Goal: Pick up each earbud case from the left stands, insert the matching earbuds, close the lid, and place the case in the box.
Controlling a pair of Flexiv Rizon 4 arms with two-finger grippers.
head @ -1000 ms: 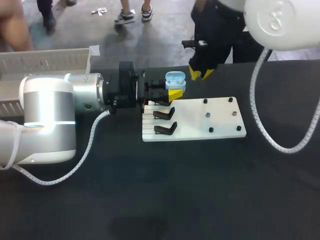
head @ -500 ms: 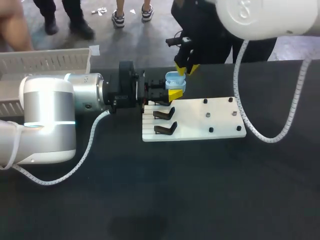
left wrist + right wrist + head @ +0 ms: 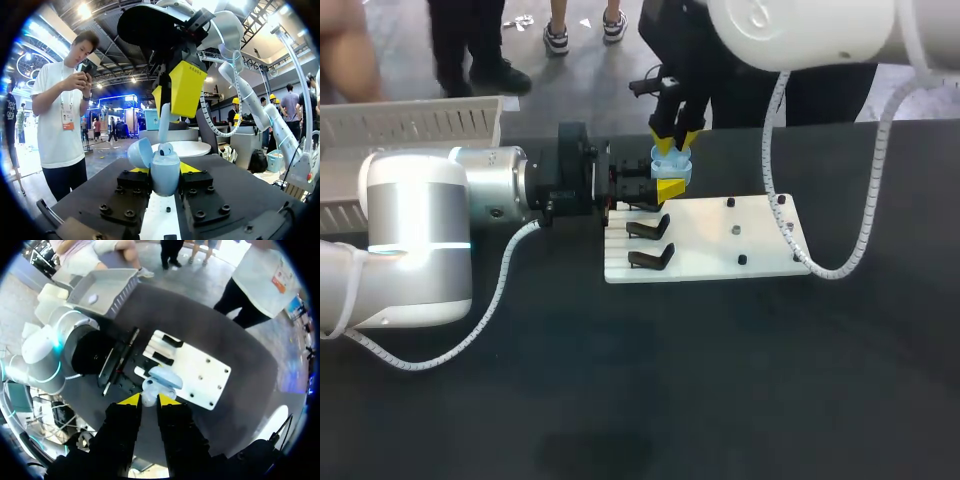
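Near the tabletop's far edge, the left gripper [image 3: 665,181] pinches a rounded, glossy pale-blue earbud case [image 3: 165,173], lid open. The right gripper [image 3: 674,144] above nips a smooth white earbud [image 3: 164,126] by its head.

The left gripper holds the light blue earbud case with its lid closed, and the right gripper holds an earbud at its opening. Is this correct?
Not quite: the lid is open, not closed, as the left wrist view shows. The left gripper holds the light blue earbud case with its lid open, and the right gripper holds an earbud at its opening.
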